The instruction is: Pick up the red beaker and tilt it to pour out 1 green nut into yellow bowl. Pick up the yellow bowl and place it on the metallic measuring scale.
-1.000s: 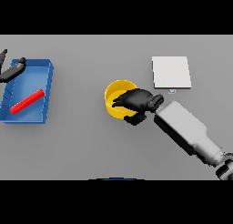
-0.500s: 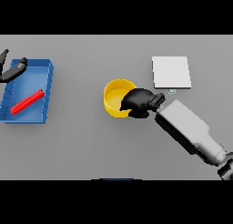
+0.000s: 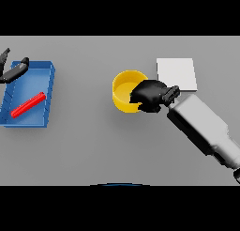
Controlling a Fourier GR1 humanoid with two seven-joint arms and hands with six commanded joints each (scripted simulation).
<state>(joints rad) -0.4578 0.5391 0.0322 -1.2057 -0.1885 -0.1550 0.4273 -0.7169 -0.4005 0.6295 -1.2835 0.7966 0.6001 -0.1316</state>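
Near the middle of the matte grey table [image 3: 93, 150], the round yellow bowl [image 3: 124, 90] was held up, with the right hand [image 3: 149, 95] curled over its right rim, gripping it. Just right lay the flat, square metallic scale [image 3: 177, 73]. At far left, the left hand [image 3: 13, 71] hung loosely open over a blue rectangular tray [image 3: 47, 91] holding a slim red beaker [image 3: 28, 104] lying flat.

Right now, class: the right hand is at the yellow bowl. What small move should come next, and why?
Probably keep carrying the yellow bowl right, toward the metallic scale. The right hand sits curled over the bowl's right rim, the bowl appears to be lifted off the table beside the scale, and the red beaker lies in the blue tray.
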